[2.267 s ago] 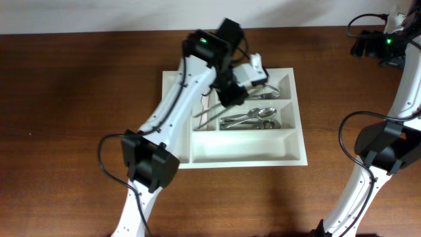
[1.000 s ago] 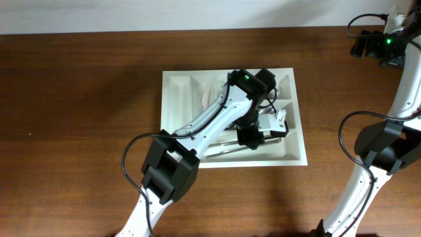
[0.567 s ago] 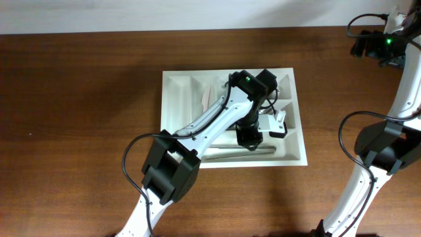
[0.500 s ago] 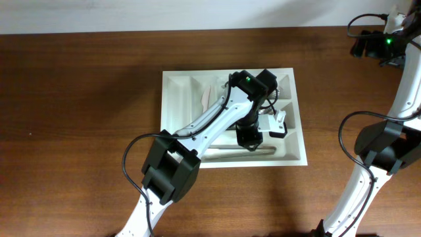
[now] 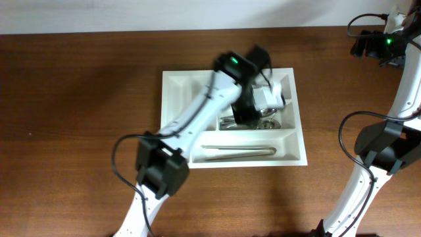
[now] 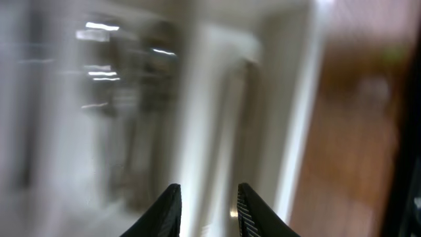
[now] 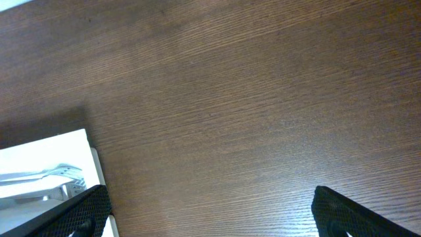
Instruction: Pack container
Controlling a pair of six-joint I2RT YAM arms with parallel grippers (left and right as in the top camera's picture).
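The white container (image 5: 177,85) lies mid-table. Its front long compartment holds long metal utensils (image 5: 238,151), and spoons (image 5: 263,122) lie in a middle compartment. My left gripper (image 5: 245,114) hovers over the tray's far right part. The left wrist view is blurred, but the left gripper (image 6: 208,201) is open a little there, with nothing between the fingers. My right gripper (image 7: 212,210) is wide open over bare wood, to the right of the container's corner (image 7: 46,155), where fork tines (image 7: 62,172) show.
The right arm (image 5: 375,145) stands at the table's right edge, and its upper part reaches the far right corner. The left arm's base (image 5: 156,168) sits just in front of the tray's left corner. Dark wood tabletop (image 5: 79,99) surrounds the tray.
My left gripper has opened and let go of the long utensils, which now lie in the front compartment. It has moved from there toward the tray's far side. The right arm has not moved.
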